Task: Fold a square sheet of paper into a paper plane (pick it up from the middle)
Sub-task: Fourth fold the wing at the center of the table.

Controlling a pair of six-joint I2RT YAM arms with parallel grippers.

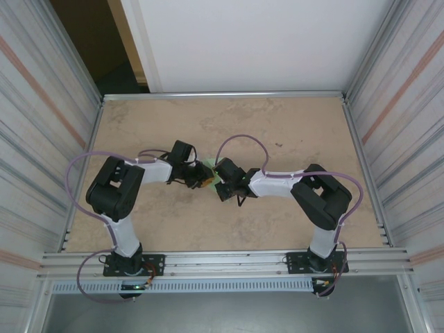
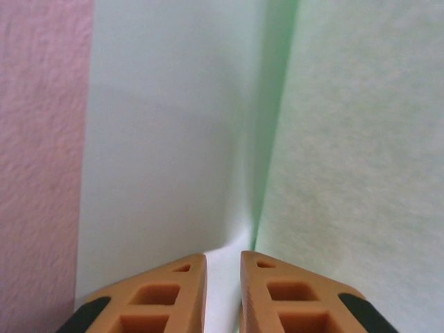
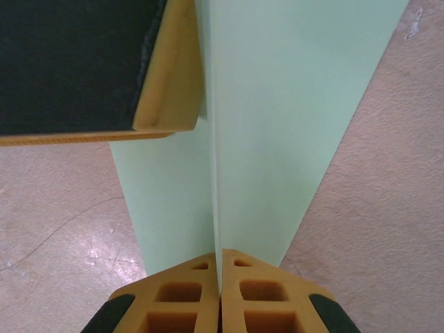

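The right fingers [image 3: 184, 298] are clenched tip to tip on the near edge of the sheet of paper [image 3: 277, 125], with its fold line caught exactly between them. From that pinch the pale green sheet is seen running away from the fingers as two panels, one on each side of the crease. Farther out, just left of the crease, one of the left fingers [image 3: 166, 76] is laid against the paper. The left fingers [image 2: 166, 291] are held a narrow gap apart, and a ridge of the sheet of paper [image 2: 173, 139] is led into that gap; whether it is pinched there cannot be told. Past the paper's edges the speckled worktop [image 3: 388, 208] is seen. From above, the sheet of paper [image 1: 210, 168] is found between the tips of the left arm [image 1: 149, 172] and the right arm [image 1: 277, 184], near the middle of the worktop.
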